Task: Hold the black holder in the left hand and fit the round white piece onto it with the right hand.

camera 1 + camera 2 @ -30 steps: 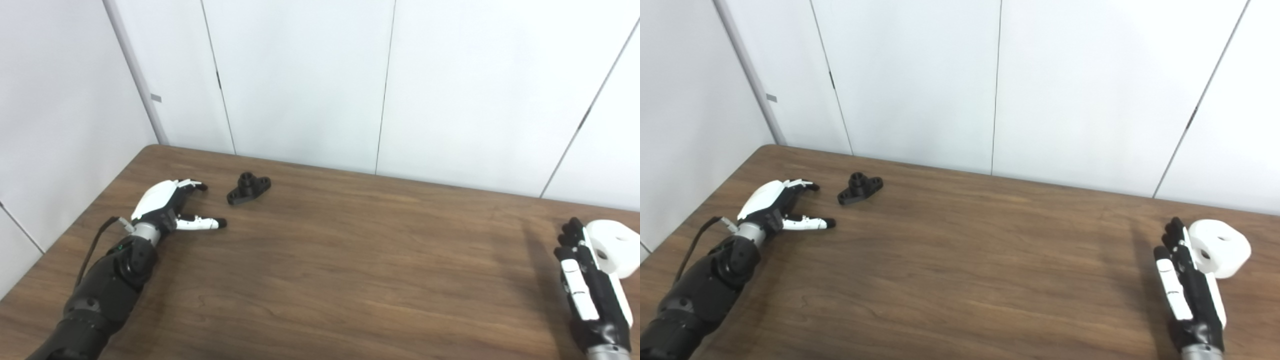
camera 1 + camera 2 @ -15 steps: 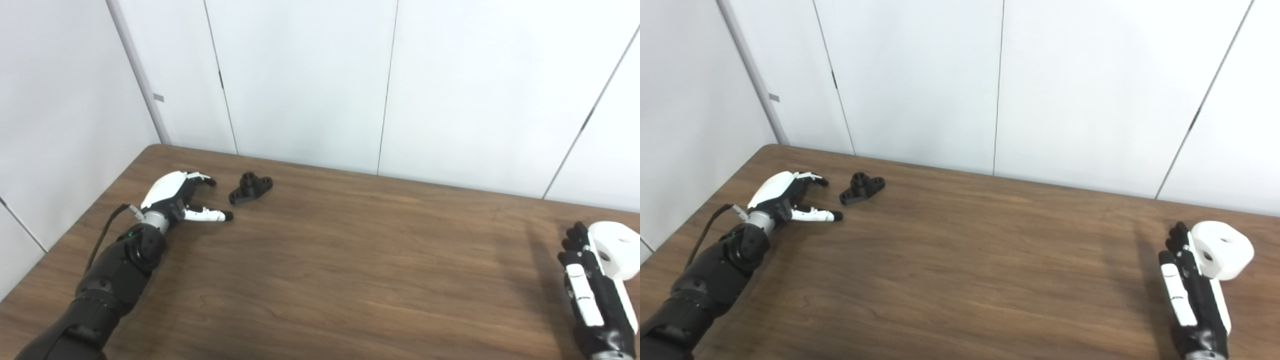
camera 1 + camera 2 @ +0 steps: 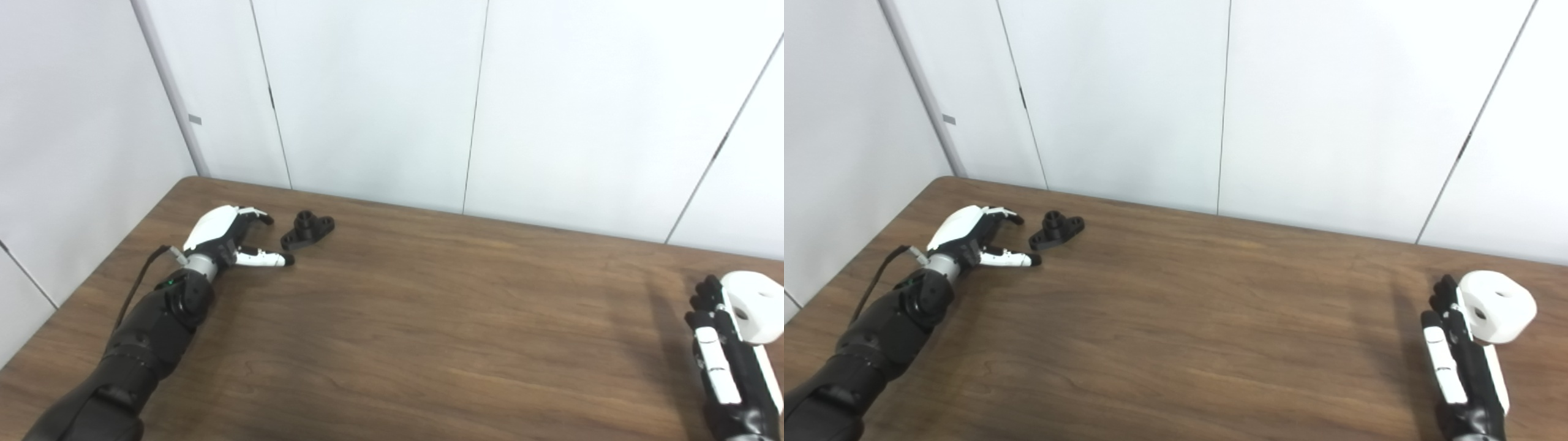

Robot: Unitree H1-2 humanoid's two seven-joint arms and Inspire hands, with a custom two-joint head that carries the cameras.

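The left hand [image 3: 228,236] has crept forward across the table [image 3: 429,318], fingers spread and holding nothing, thumb tip now just beside the black holder [image 3: 307,229], which has not moved. The reach looks nearly complete; closing on it comes next. The right hand [image 3: 1461,358], open and empty, stays flat beside the round white piece [image 3: 1497,304], touching or nearly so.

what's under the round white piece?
The round white piece rests on the wooden table, beside the right robot hand. Its underside and contact patch are hidden; nothing else shows beneath it.
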